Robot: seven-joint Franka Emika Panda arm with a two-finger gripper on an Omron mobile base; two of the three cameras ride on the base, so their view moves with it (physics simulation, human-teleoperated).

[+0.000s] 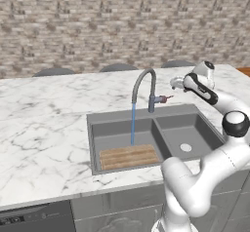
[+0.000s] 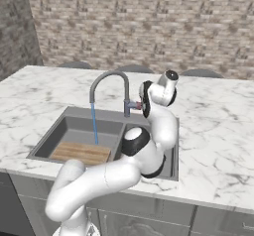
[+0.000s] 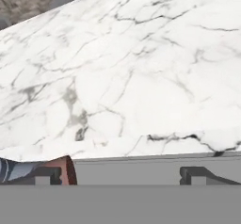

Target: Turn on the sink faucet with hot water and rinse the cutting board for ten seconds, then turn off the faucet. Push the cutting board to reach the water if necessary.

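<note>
A: Why is the tool [image 1: 177, 83] right of centre, beside the sink faucet [image 1: 145, 82]?
B: Probably working its lever; its fingers [image 3: 197, 174] look spread.
A: The cutting board [image 1: 129, 157]?
B: Lower left basin of the sink [image 1: 161, 114], the water [image 1: 133, 124] landing just beyond its far edge.

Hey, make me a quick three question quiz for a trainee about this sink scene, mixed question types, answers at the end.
1. True or false: water is running from the faucet.
2. The cutting board lies in which basin of the sink, seen from the left base view? A) left B) right C) on the counter
3. Fill in: the stream lands just ____ the board, toward the faucet side.

Key: 1 true. 2 A. 3 behind; it reaches the basin floor past the board's far edge. The gripper is by the faucet's handle.
</note>
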